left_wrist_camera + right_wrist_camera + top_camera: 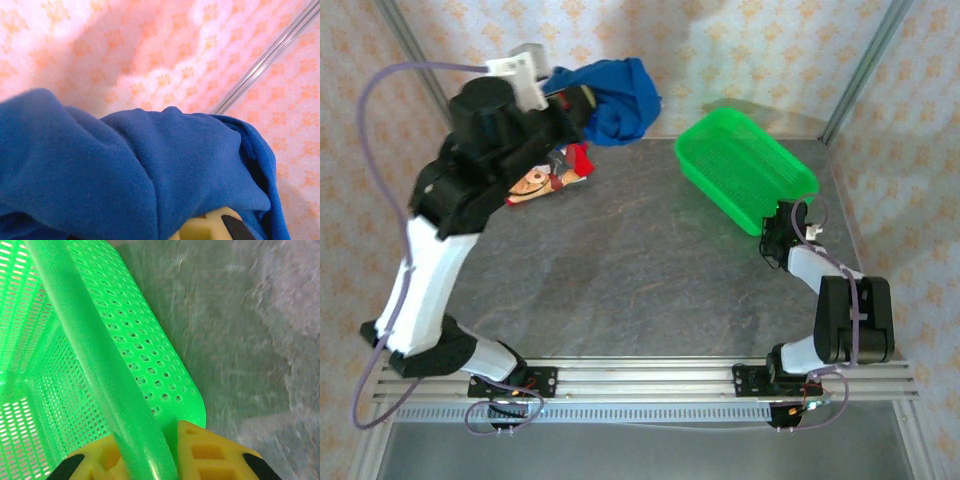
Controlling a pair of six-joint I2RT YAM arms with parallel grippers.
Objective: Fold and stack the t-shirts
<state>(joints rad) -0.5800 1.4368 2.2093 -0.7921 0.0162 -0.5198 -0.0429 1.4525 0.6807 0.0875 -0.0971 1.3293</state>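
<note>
1. Lifted well left of the green basket: bunched blue t-shirt, pinched in the closed left tool.
2. Folded on the bench, farther left of the basket: red t-shirt, print too small to read, partly hidden by the left arm.
3. Clamped narrow on the basket's near rim: right tool.

Green mesh basket on far-right part of bench, set at an angle to bench edges. Close up: smooth solid rim above perforated wall. Bench top dark grey, mottled. Backdrop pale w/ orange motifs. Metal frame pole at far-right corner. Alu rail along near edge.
</note>
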